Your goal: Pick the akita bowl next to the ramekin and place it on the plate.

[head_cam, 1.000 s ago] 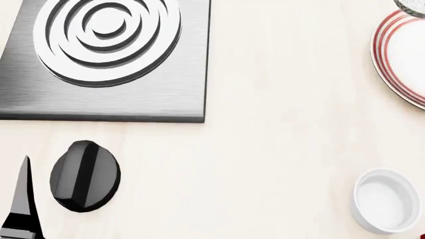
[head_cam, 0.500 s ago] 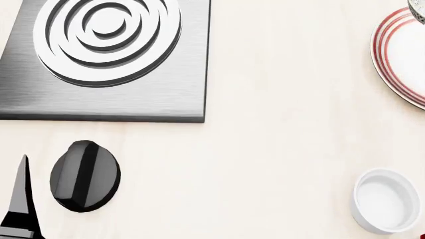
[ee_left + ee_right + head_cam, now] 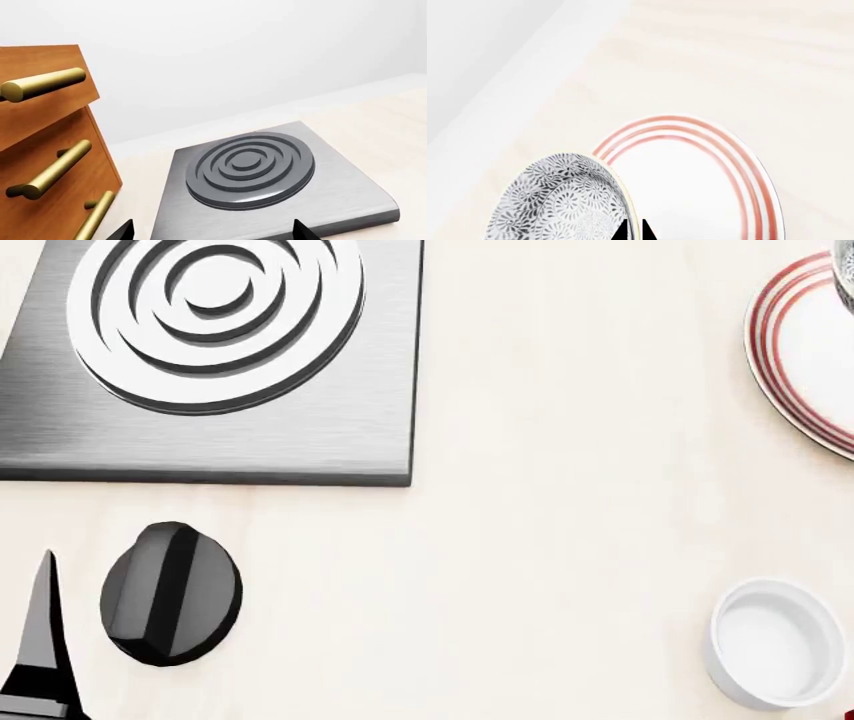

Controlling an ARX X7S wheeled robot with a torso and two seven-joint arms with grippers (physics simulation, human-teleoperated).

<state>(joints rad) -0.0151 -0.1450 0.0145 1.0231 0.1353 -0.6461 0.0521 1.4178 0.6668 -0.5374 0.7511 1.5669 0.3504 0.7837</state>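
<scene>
In the right wrist view the akita bowl (image 3: pixel 560 205), grey-and-white floral, is tilted and held by its rim, with my right gripper (image 3: pixel 635 232) shut on that rim. Right beside and below it lies the plate (image 3: pixel 694 180), white with red rings. The head view shows only a sliver of the bowl (image 3: pixel 846 280) at the right edge over the plate (image 3: pixel 801 360). The plain white ramekin (image 3: pixel 777 643) stands at the lower right. My left gripper (image 3: pixel 212 232) is open with nothing in it, low in front of the hotplate.
A square steel hotplate (image 3: pixel 214 350) with concentric rings fills the upper left, and a black knob (image 3: pixel 171 593) lies below it. One left finger (image 3: pixel 47 640) shows beside the knob. Wooden drawers (image 3: pixel 47 165) with brass handles stand beside the hotplate.
The sliver of the bowl has shifted right and down over the plate's rim in the head view. The left arm, ramekin and plate have not moved.
</scene>
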